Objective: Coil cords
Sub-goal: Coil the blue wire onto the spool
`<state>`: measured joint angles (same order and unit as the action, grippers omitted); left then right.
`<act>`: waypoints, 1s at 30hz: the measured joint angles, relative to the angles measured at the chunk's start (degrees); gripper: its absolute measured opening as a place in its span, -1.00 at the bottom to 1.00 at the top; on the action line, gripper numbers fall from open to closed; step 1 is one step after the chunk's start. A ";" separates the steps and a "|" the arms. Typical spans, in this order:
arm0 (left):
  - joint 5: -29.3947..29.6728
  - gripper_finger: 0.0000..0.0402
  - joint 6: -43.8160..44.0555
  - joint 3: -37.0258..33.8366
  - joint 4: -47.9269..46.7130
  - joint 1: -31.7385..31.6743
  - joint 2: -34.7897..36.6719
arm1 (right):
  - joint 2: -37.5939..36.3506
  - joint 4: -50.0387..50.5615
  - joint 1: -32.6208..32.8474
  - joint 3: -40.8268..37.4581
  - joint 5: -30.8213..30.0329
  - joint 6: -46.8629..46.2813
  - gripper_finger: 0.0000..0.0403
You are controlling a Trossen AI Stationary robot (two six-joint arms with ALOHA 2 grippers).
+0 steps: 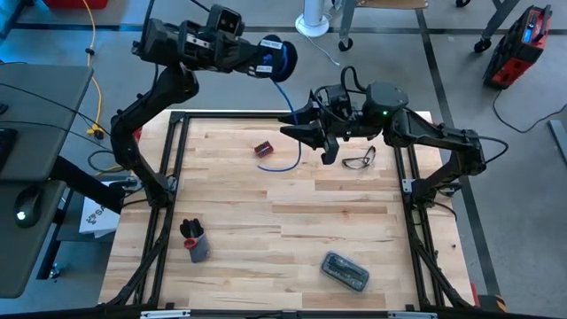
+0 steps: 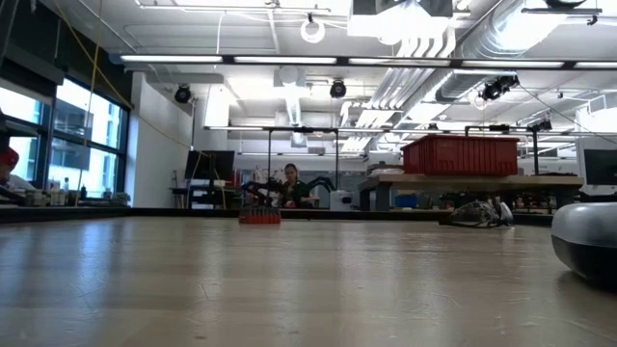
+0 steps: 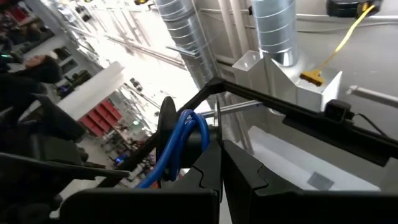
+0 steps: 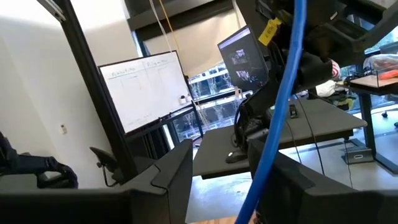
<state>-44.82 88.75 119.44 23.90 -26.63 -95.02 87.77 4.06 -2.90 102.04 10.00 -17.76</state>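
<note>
From above, going left to right, we first see the left gripper raised beyond the table's far edge, its jaws clamped together on the round black reel. The reel is turned on edge, its flat face toward the right arm. The blue cord wound on the reel drops off it and runs long-ways toward the near side, then curves left across the wood to end beside a small red object. In the left wrist view, loops of the cord sit just above the shut fingers.

Next, the right gripper hangs over the table's far middle, jaws apart, with the cord passing between or just beside them (we cannot tell which). The right wrist view shows the cord slanting past.

White labels on the left arm are too small to read.
</note>
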 joint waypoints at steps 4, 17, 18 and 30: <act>0.07 -1.00 -1.85 0.00 -1.66 0.02 0.48 | 0.00 0.00 -0.06 0.00 0.00 -0.11 -0.30; 0.21 -1.00 -1.46 0.00 -2.05 -0.05 1.33 | -0.02 0.86 -0.12 0.00 -2.53 0.26 -0.91; 0.13 -1.00 -1.74 0.00 -2.03 -0.18 1.57 | -0.02 0.90 -0.13 0.00 -2.55 0.26 -0.95; 0.35 -1.00 -3.51 0.00 -4.71 -0.35 2.36 | -0.09 0.90 -0.11 0.00 -2.62 -0.21 -0.92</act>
<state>-44.47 85.23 119.44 19.19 -26.98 -92.66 87.68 4.96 -3.01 102.04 7.38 -17.97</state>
